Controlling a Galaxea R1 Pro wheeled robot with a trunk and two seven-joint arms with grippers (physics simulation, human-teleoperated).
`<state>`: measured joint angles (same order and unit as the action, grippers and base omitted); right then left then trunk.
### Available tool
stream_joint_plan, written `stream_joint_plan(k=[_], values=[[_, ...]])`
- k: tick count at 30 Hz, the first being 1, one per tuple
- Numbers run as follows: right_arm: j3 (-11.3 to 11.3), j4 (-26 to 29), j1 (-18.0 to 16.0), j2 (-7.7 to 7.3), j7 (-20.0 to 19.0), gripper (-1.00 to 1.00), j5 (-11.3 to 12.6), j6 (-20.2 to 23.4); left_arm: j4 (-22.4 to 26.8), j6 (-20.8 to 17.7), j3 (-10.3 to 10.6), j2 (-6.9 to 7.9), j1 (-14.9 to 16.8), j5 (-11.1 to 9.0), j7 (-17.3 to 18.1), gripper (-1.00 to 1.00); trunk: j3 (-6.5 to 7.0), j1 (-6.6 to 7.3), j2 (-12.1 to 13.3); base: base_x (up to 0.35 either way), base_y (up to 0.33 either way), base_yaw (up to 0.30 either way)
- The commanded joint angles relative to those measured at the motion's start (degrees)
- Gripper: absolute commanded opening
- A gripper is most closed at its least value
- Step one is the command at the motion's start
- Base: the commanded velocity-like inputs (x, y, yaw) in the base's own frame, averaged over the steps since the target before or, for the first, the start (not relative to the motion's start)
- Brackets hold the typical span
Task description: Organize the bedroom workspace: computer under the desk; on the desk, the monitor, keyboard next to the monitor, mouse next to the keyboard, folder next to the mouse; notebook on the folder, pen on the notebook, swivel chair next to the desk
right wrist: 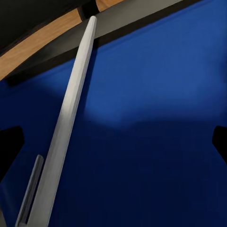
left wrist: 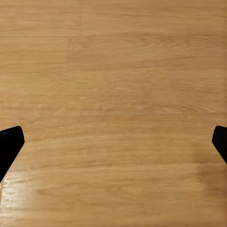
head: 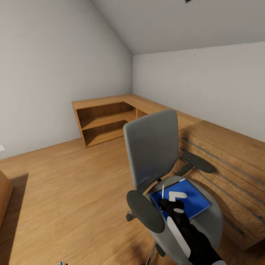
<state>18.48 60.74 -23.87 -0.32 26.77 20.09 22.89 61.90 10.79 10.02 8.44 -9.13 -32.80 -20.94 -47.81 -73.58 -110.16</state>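
Head view shows the grey upholstered swivel chair (head: 156, 154) with black armrests standing on the light wood floor (head: 73, 184) of the bedroom, just beside a light wooden dresser (head: 228, 165) with long metal handles. On the seat of the chair lies the bright blue flat folder (head: 195, 200), and on the folder, at its side nearer to the backrest, lies the thin silvery-white pen (head: 163, 191). The right gripper (head: 176, 195) (black arm with white parts) hangs low over the folder, near the pen. In the far corner stands a low wooden shelf unit (head: 105, 123) against the pale grey walls, under the sloped ceiling.

Right wrist view looks closely at the pen (right wrist: 66, 123), which lies diagonally across the blue surface of the folder (right wrist: 156, 127); past the folder's far edge a strip of grey seat and some wood floor are seen. The black tips of the fingers (right wrist: 9, 144) stand at both edges of the picture, wide apart, and they grip nothing.

Left wrist view shows the light wood floor (left wrist: 113, 94) below the left gripper (left wrist: 113, 142). Its dark fingers (left wrist: 9, 144) are also spread wide at the two edges, with nothing between them.
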Motion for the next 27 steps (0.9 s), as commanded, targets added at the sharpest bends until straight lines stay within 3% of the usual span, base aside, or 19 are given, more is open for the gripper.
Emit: stream_joint_plan(k=[1,9,14,27], values=[[0.16,0.08,-0.04,-0.05,0.47,1.00,0.38,0.21,0.06,0.37,0.27,0.09,0.01,-0.60,-0.32,1.00,-0.04,0.00,-0.02,0.000,0.000,0.000],[0.16,0.08,-0.04,-0.04,0.47,1.00,0.38,0.21,0.06,0.37,0.27,0.09,0.01,-0.60,-0.33,1.00,-0.04,0.00,-0.02,0.000,0.000,0.000],[0.16,0.08,-0.04,-0.03,0.53,1.00,0.38,0.22,0.06,0.31,0.28,0.09,0.01,-0.60,-0.32,1.00,-0.94,-1.10,-2.03,0.000,0.000,0.000],[0.16,0.08,-0.04,-0.11,0.56,1.00,0.38,0.23,0.06,0.29,0.34,0.09,-0.01,-0.60,-0.31,1.00,-0.94,-1.10,-2.03,0.000,0.000,0.000]])
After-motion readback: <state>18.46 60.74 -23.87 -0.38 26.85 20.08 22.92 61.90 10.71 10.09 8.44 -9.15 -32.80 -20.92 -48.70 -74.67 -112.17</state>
